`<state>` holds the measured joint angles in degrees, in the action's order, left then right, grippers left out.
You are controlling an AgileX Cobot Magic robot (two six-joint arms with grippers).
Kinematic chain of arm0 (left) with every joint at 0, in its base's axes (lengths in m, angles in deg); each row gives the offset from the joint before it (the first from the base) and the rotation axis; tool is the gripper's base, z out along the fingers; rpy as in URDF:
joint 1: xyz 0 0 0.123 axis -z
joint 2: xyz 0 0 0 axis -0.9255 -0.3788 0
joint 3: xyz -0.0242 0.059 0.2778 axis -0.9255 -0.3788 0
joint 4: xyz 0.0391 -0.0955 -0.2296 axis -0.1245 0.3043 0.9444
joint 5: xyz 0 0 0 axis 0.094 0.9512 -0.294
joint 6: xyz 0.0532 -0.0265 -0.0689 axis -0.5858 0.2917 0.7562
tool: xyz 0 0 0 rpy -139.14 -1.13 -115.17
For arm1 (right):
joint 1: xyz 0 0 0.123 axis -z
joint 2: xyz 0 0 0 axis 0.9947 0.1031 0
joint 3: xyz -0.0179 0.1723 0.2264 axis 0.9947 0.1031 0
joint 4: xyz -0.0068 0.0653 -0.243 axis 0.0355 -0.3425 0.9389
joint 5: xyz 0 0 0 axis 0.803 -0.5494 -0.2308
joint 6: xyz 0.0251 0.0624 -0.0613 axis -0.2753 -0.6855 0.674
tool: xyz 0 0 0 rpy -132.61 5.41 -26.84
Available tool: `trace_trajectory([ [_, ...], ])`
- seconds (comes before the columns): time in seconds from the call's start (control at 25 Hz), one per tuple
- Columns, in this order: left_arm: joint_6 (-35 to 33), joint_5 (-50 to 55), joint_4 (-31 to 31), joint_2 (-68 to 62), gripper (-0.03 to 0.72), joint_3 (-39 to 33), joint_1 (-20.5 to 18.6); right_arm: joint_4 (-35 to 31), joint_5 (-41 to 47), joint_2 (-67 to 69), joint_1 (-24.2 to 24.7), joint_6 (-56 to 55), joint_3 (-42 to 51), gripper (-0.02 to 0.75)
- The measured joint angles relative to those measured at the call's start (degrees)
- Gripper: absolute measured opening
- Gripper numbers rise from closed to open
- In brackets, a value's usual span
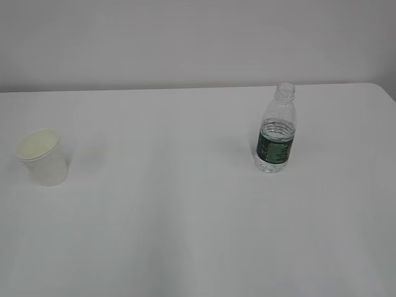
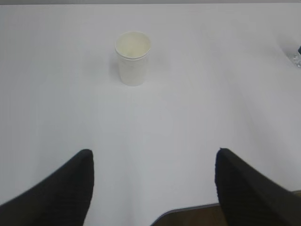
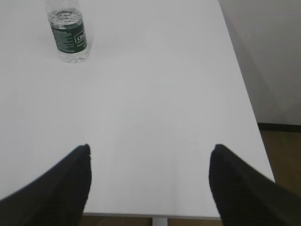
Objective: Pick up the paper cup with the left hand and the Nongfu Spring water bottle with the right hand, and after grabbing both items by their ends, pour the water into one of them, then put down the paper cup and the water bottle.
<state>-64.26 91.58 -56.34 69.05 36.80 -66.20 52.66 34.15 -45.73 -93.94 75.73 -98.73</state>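
Nearest each wrist camera, the left hand and the right hand are hanging over the near edge of the white table, both with jaws spread wide and gripping nothing. Farther out, the paper cup is standing upright on the left side, well apart from the Nongfu Spring water bottle, which is standing upright and capless on the right with the water sitting partway up. Judging by this, the reaching step is only starting; each arm is needing to travel forward, straddle its own object and close on it
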Motion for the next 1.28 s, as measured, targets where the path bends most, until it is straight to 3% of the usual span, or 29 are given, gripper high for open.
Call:
trace_trajectory([
  [1.28,0.0,0.0,0.0,0.0,0.575,0.0,0.0,0.0,0.0,0.0,0.0,0.0,0.0,0.593],
])
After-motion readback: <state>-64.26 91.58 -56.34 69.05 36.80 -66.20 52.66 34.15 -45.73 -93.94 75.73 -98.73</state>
